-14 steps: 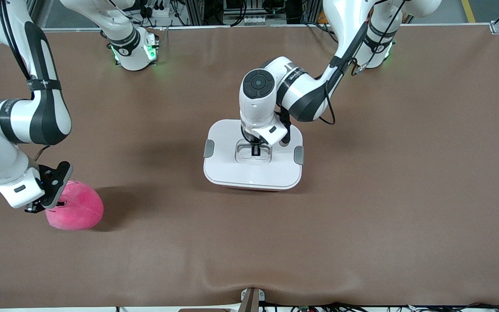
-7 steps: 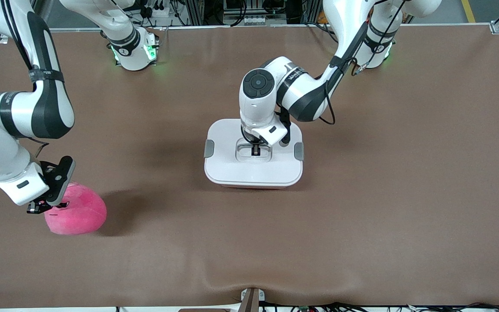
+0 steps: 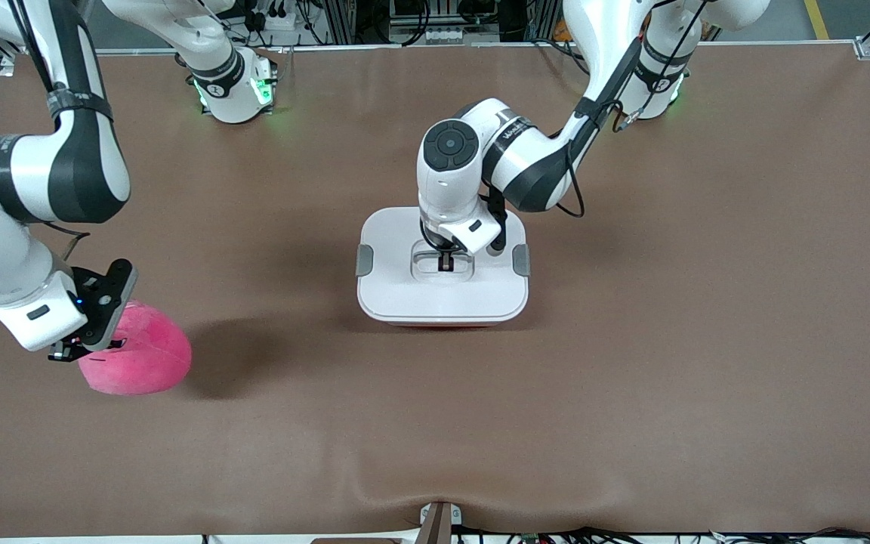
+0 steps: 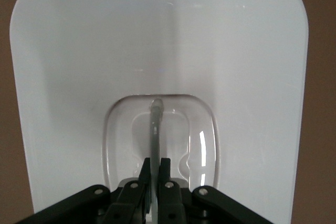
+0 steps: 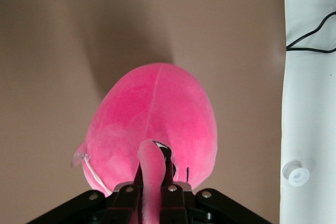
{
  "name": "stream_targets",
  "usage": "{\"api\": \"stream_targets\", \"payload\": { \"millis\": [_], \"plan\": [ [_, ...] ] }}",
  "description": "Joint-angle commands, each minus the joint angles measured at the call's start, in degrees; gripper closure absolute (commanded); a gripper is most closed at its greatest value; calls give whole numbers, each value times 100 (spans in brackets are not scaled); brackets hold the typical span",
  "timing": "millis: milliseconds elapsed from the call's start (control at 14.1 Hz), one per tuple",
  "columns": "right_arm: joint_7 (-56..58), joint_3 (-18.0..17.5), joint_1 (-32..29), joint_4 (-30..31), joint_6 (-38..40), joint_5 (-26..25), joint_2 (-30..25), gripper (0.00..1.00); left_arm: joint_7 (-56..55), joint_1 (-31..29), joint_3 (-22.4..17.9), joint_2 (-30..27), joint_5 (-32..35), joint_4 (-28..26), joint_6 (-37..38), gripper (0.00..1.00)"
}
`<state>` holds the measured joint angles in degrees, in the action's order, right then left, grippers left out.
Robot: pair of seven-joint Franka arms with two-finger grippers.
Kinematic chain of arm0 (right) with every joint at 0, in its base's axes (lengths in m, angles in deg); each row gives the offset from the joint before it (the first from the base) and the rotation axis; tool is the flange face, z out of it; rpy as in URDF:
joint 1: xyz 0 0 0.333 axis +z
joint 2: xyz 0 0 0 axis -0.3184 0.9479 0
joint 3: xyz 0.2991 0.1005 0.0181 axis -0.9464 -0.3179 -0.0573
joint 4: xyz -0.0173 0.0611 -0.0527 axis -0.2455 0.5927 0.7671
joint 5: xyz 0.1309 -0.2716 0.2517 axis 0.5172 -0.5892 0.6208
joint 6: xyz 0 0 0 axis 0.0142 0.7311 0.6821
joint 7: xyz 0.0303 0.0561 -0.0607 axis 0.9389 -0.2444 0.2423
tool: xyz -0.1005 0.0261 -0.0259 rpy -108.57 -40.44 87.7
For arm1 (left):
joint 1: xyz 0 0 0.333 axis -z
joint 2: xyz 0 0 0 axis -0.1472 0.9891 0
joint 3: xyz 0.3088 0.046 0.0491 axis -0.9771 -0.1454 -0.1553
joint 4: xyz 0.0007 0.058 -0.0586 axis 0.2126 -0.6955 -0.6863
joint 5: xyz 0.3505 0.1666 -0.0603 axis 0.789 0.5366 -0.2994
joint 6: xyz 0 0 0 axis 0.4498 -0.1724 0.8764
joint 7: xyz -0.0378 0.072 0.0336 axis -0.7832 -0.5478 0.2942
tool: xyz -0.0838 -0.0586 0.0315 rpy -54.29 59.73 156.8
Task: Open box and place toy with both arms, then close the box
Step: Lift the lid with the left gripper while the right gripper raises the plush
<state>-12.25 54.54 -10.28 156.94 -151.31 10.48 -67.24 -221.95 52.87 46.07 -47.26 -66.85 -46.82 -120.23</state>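
I am gripping the clear handle [image 4: 155, 129] of the white lid [image 3: 441, 291] with my left tool [image 3: 445, 261] while my right tool [image 3: 81, 349] is pinching the pink plush toy [image 3: 137, 355] over the table [image 3: 631, 378] at the right arm's end, so next I judge the lid needs lifting straight off the box [image 3: 441, 323].

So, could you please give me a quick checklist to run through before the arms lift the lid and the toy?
1. Left gripper shut on the handle: ok.
2. Right gripper shut on the toy: ok.
3. Lid seated flat on the box: ok.
4. Grey side clips released: cannot tell.
5. Toy clear of the table: ok.
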Motion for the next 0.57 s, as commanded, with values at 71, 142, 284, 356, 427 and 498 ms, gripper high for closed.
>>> {"api": "stream_targets", "payload": {
  "millis": [71, 142, 284, 356, 427, 498],
  "plan": [
    [-883, 32, 269, -168, 366, 90, -58, 100, 134, 7, 23, -181, 105, -189, -61, 100],
    [-1111, 24, 331, -178, 446, 99, -58, 100, 177, 7, 23, -181, 105, -198, -61, 100],
    [-1621, 24, 410, -195, 586, 151, -58, 100, 195, 7, 23, -190, 113, -198, -61, 100],
    [-1893, 24, 445, -204, 622, 308, -58, 100, 195, 7, 23, -207, 105, -198, -52, 100],
    [-2157, 24, 463, -204, 674, 441, -58, 100, 195, 7, 23, -216, 105, -198, -52, 100],
    [-2403, 24, 472, -204, 710, 503, -58, 100, 195, -2, 23, -234, 105, -198, -35, 100]
  ]
}}
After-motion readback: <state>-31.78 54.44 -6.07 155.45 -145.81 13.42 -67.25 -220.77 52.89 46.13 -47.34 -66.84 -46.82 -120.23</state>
